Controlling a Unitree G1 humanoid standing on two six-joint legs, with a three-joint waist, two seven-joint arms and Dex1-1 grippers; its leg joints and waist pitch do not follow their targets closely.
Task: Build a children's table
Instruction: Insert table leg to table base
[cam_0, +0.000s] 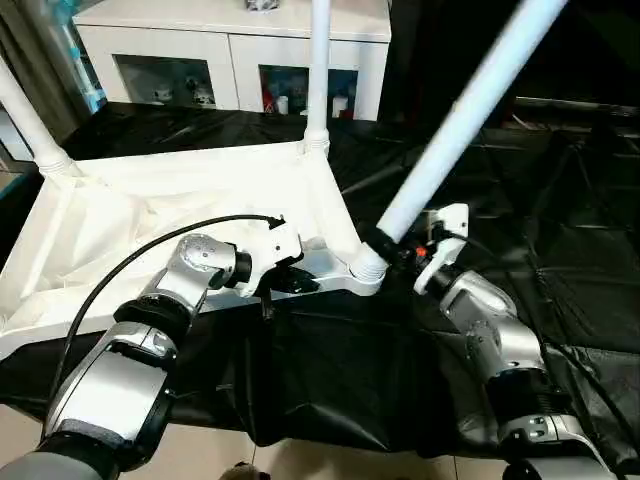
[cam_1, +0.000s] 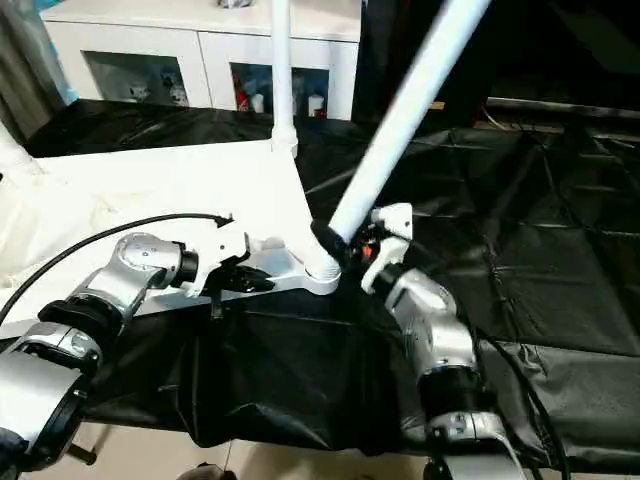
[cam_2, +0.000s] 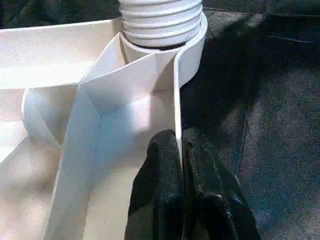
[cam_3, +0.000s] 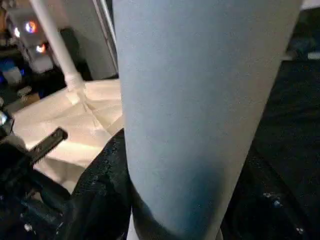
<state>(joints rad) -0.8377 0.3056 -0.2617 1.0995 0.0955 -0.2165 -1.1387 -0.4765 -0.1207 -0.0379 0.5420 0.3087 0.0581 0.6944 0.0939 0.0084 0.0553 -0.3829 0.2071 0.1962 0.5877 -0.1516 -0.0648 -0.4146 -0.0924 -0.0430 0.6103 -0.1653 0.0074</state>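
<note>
Three legs: one tilted leg (cam_0: 470, 115) is in the right tool (cam_0: 397, 247); two more, a far leg (cam_0: 318, 75) and a left leg (cam_0: 25, 110), stand upright in their corner sockets.
Children's table (cam_0: 150, 215): lies upside down on the black-draped desk (cam_0: 560, 230), ribbed underside up, its near edge along the desk's front.
Left tool (cam_0: 290, 280): fingers (cam_2: 160, 185) pressed together on the thin rim wall of the top, just beside the near corner socket (cam_2: 162, 35), one finger inside the rim and one outside.
Right tool state: black fingers clamped around the tilted leg close to its lower end, right at the socket.
Leg relative to the tool: the leg rises from the grip up and away to the right, leaning well off upright; its foot meets the near corner socket (cam_0: 366, 268), and how deep it sits cannot be told.
Handling, judged: hollow plastic, so light and stiff; the smooth tube is likely slippery in a two-finger grip, and its length would lever hard against a low hold.
Where to hold, judged: low on the tube near the socket for steering, while the rim pinch keeps the light top from sliding on the slick cloth.
Rim, judged: thin wall may flex under a hard pinch.
</note>
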